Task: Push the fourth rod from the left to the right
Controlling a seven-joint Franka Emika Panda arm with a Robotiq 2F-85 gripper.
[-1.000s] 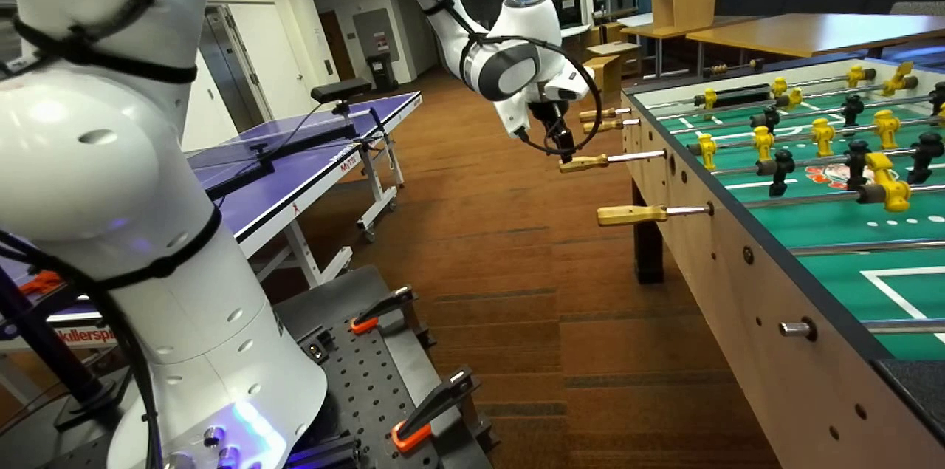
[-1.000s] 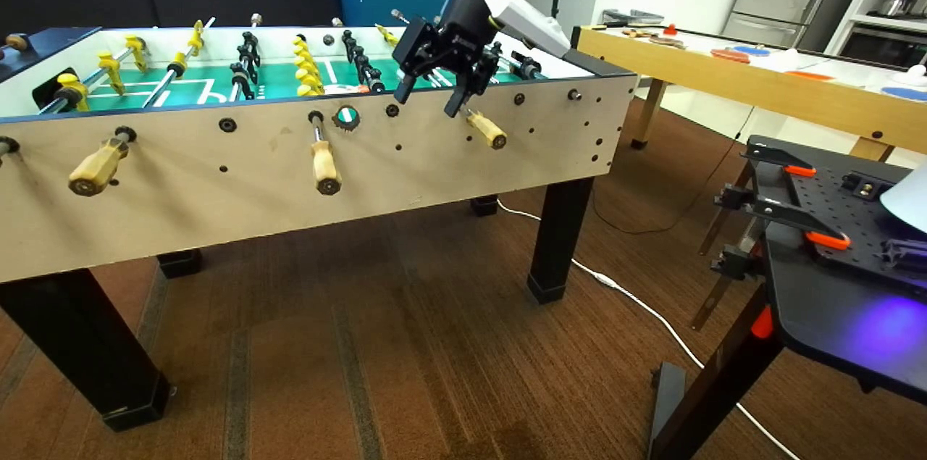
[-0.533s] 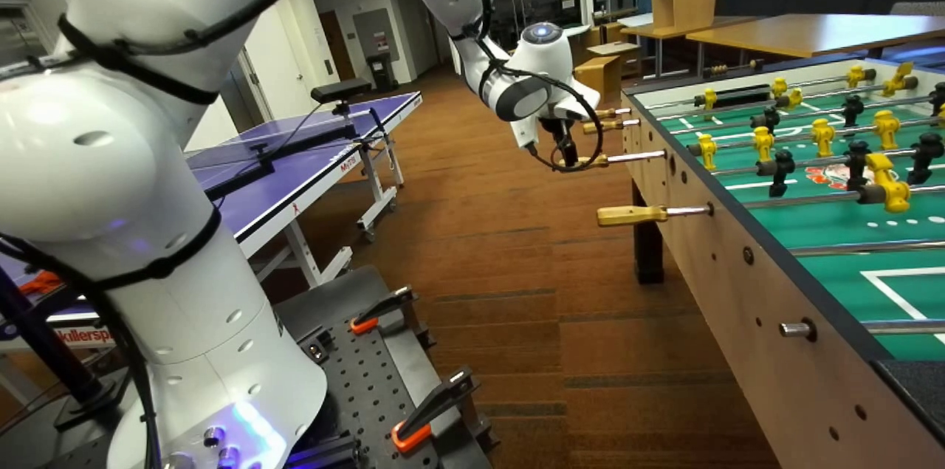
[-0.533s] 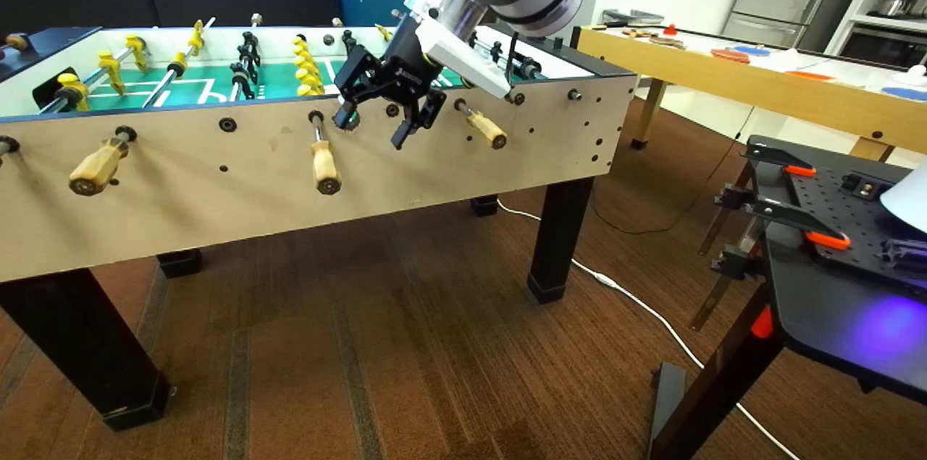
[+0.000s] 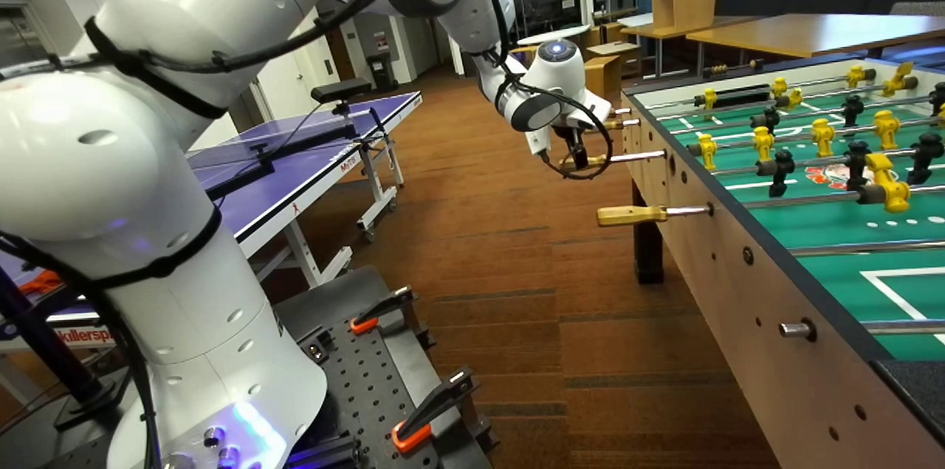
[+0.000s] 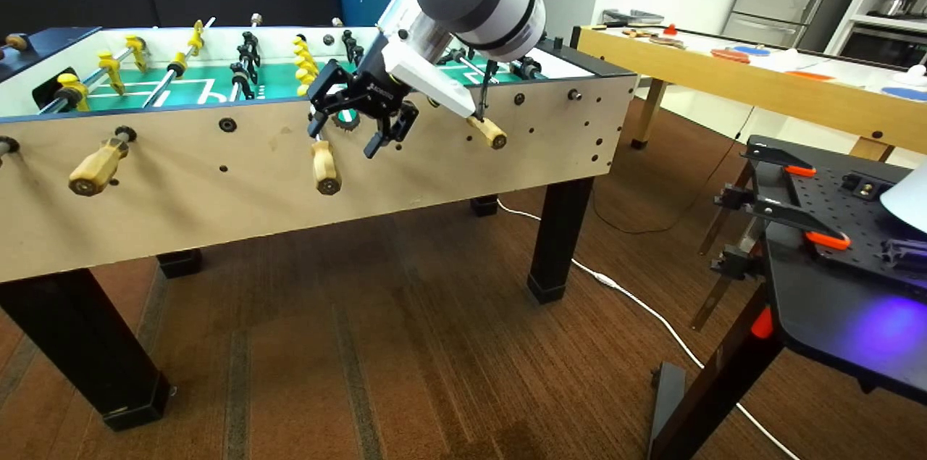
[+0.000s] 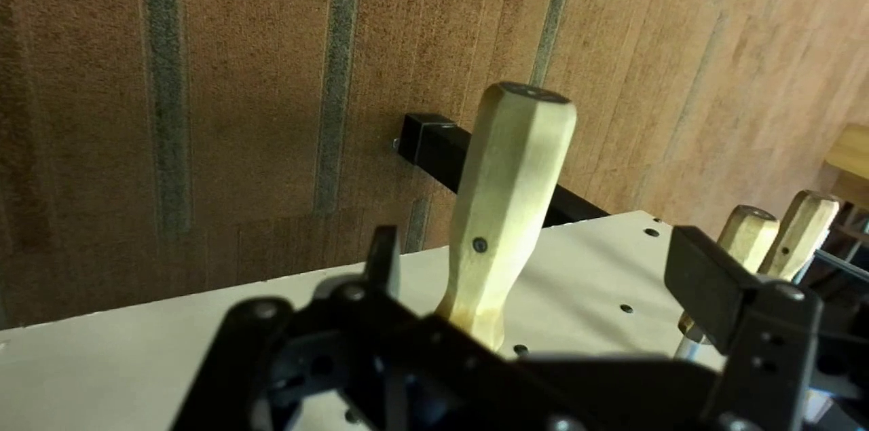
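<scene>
The foosball table's side panel (image 6: 268, 185) carries several wooden rod handles. A pale wooden handle (image 6: 326, 166) sticks out on its rod, the third visible handle from the left in that exterior view. In the wrist view this handle (image 7: 509, 200) stands between the finger pads, nearer the left one, and nothing grips it. My gripper (image 6: 343, 141) is open with its fingers wide apart, above and beside that handle's rod end. In an exterior view the gripper partly hides the handle, and the bare rod (image 5: 638, 156) shows. Which rod counts as fourth is unclear.
Another handle (image 6: 487, 132) sits to the right, beneath the arm. Handles also show on the right in the wrist view (image 7: 801, 234). A purple ping-pong table (image 5: 295, 137) stands behind the arm. Clamps (image 5: 435, 410) sit on the base platform.
The open gripper has swung from near the right-hand handle leftward to the pale middle handle, and slightly lower. The handles and rods have not visibly moved.
</scene>
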